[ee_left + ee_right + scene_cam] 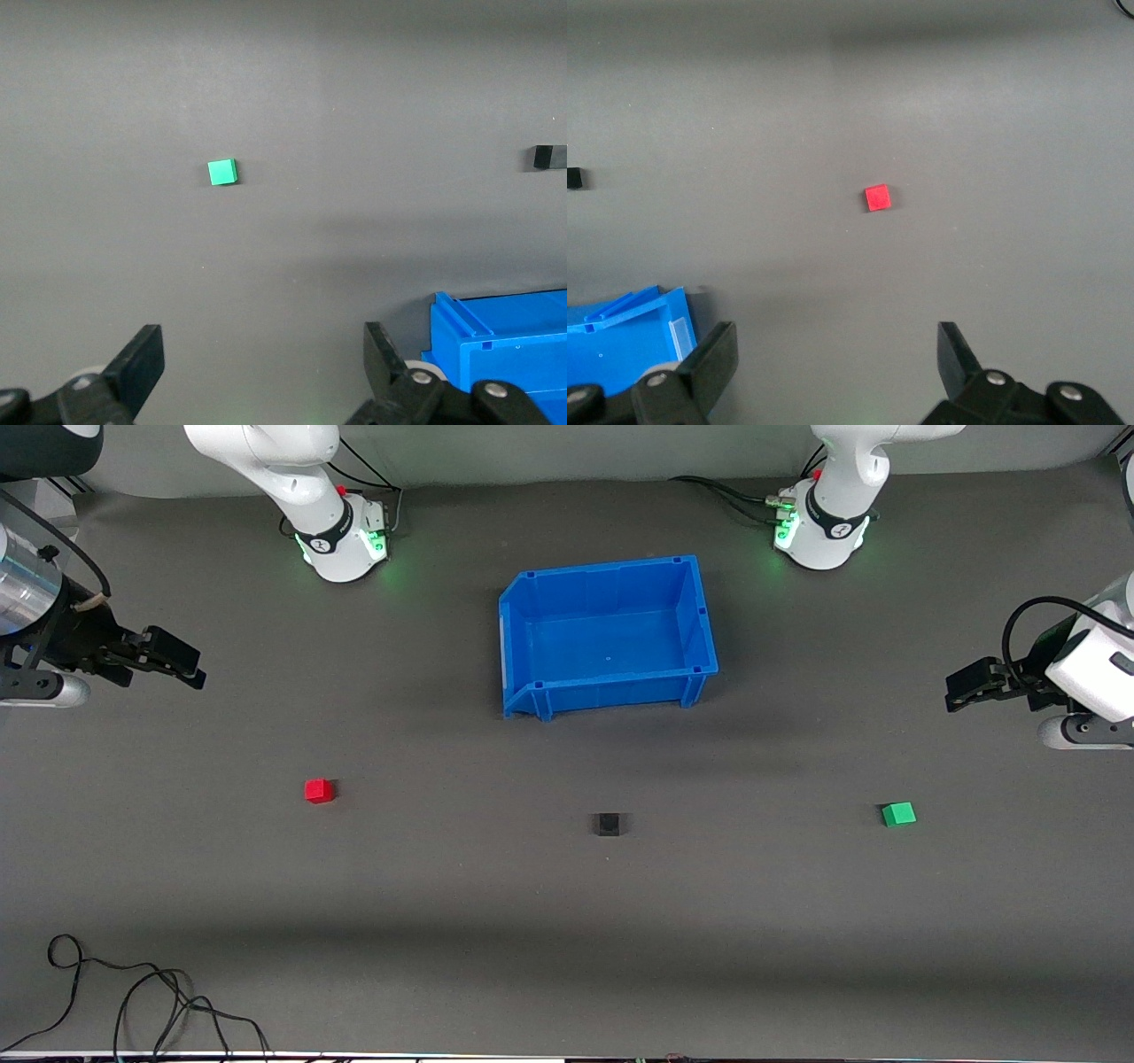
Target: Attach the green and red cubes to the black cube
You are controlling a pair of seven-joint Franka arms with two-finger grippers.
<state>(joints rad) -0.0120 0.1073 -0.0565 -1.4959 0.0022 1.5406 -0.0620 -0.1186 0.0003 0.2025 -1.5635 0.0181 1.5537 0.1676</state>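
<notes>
Both arms run off the edges of the front view, so only their wrists and hands show there. In each wrist view the arm's own fingers are cut off at the frame edge, and the blue bin [609, 634] appears only as a corner. The black cube [548, 157] is clipped at the edge of both wrist pictures.

Taking the blue bin as the landmark: it sits open-topped with nothing in it, its long sides running along the table from one arm's end to the other. The black cube [608, 824] lies nearer the front camera than the bin, roughly in line with the bin's middle. The red cube [319, 790] also lies nearer the camera than the bin, well off toward the right arm's end. The green cube [898, 814] lies well off toward the left arm's end. All three cubes rest flat on the grey table [567, 921], well apart from one another. Being cubes, they have no long axis. The green one sits slightly turned against the bin's edges.

The left gripper [955, 689] hangs over bare table at its own end, fingers spread wide, gripping nothing. The right gripper [190, 666] hangs the same way at the other end, fingers wide apart and holding nothing.

A loose black cable [133, 992] lies at the table's near edge.
</notes>
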